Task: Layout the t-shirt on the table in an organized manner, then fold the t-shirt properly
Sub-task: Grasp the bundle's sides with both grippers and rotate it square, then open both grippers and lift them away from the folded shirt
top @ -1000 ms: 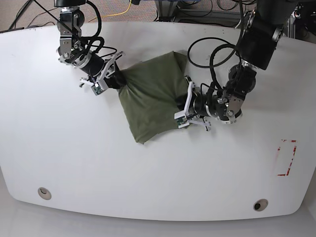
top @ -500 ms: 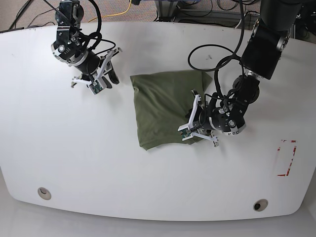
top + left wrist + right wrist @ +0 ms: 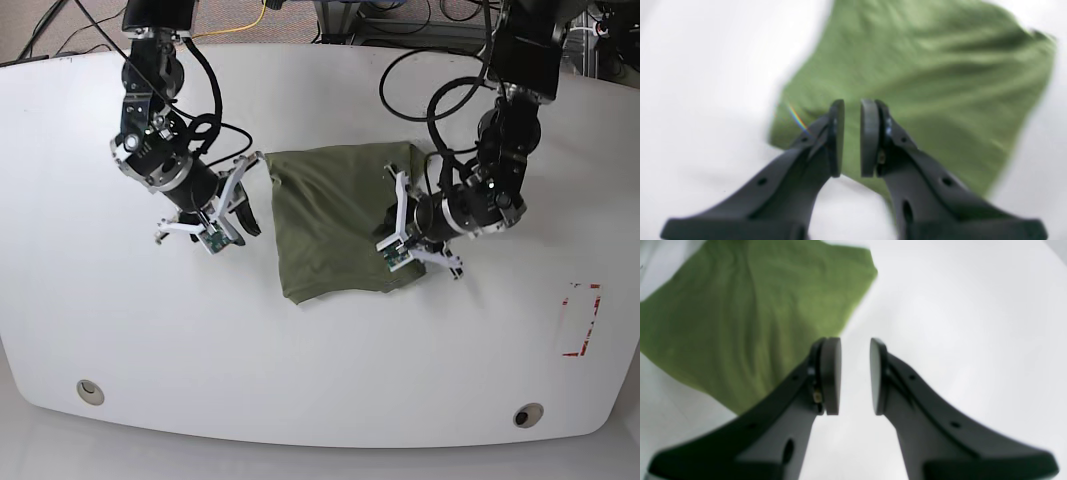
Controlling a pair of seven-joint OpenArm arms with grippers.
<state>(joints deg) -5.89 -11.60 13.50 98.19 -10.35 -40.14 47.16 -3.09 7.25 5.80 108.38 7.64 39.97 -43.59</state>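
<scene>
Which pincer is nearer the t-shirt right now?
Left. The left pincer sits over the t-shirt's edge, on the base view's right. The right pincer is off the cloth, over the bare table.

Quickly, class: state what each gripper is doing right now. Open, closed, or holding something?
Left gripper: slightly open, holding nothing, poised over the t-shirt.
Right gripper: slightly open, empty, over the table beside the shirt.

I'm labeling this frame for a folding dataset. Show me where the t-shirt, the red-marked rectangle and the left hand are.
t-shirt [image 3: 330, 220]: base view, middle of the green fabric.
red-marked rectangle [image 3: 581, 320]: base view, its middle, by the table's right edge.
left hand [image 3: 852, 138]: left wrist view, the narrow gap between its fingertips, empty above the shirt.
</scene>
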